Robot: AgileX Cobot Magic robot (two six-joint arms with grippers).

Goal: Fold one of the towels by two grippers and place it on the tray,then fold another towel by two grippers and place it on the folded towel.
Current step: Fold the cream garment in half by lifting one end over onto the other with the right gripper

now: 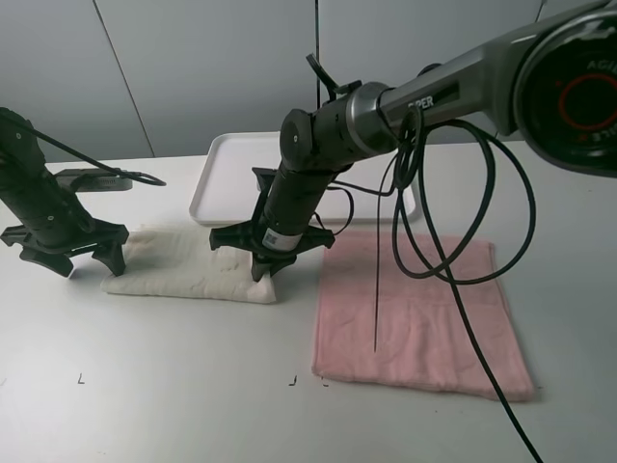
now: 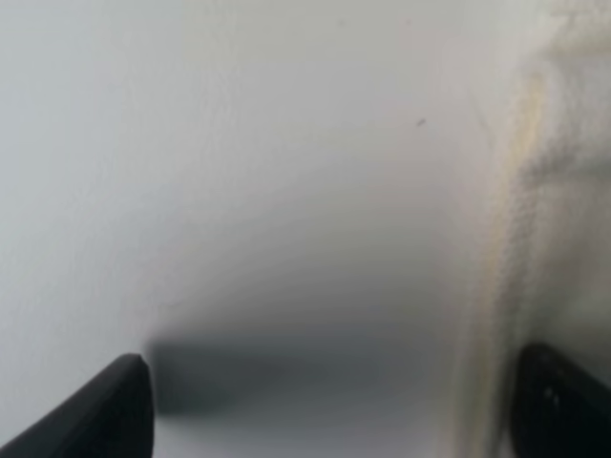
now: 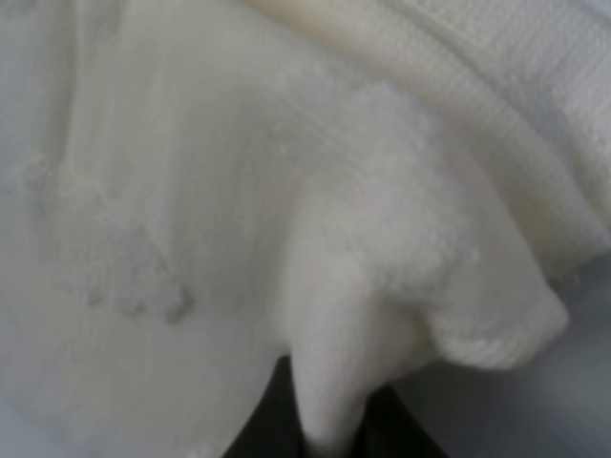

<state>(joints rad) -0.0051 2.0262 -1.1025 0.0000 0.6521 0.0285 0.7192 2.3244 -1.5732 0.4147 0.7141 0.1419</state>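
A white towel (image 1: 188, 265) lies folded into a long strip on the table in front of a white tray (image 1: 227, 169). A pink towel (image 1: 415, 309) lies flat to its right. My left gripper (image 1: 87, 258) is low at the white towel's left end with its jaws wide open; in the left wrist view (image 2: 325, 420) one finger (image 2: 563, 405) is at the towel's edge (image 2: 563, 191) and the other over bare table. My right gripper (image 1: 263, 262) is at the towel's right end. In the right wrist view it (image 3: 329, 434) is shut on a pinched fold of the white towel (image 3: 382, 219).
The right arm's black cables (image 1: 453, 222) hang over the pink towel. The tray stands behind the two towels and holds nothing. Bare white table (image 1: 174, 386) runs along the front.
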